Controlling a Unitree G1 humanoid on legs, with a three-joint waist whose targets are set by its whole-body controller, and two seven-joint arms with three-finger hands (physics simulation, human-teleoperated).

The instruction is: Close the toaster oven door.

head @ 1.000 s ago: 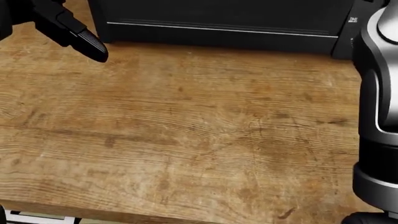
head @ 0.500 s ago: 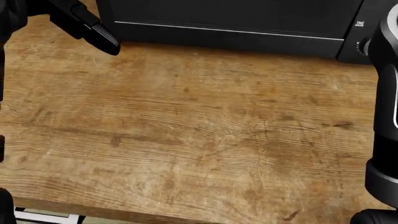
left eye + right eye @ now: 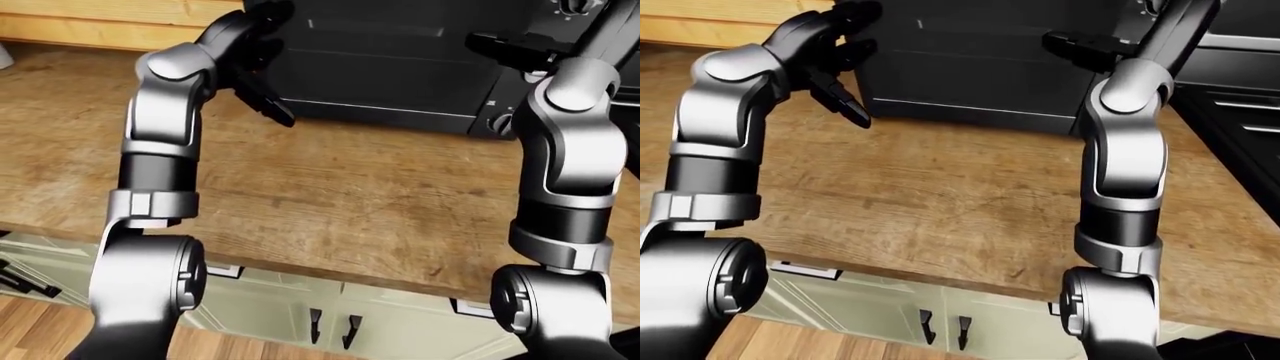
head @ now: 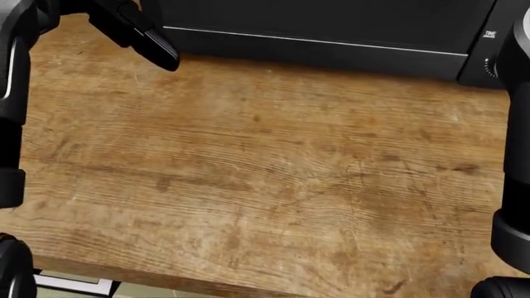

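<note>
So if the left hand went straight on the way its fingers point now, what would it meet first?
The left hand has fingers pointing down and to the right in the right-eye view, so it would probably land on the wooden counter just below the toaster oven. Depth is unclear; it might graze the oven's lower edge first.

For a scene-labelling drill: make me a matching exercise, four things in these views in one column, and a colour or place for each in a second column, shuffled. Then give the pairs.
Things:
1. toaster oven
2. counter
3. left hand
4. cabinet doors

Descriptions:
A. pale green, below the counter edge
B. black box along the top of the views
C. brown wood grain
D. dark fingers raised by the oven's left end in the right-eye view

Pairs: 1-B, 2-C, 3-D, 4-A
</note>
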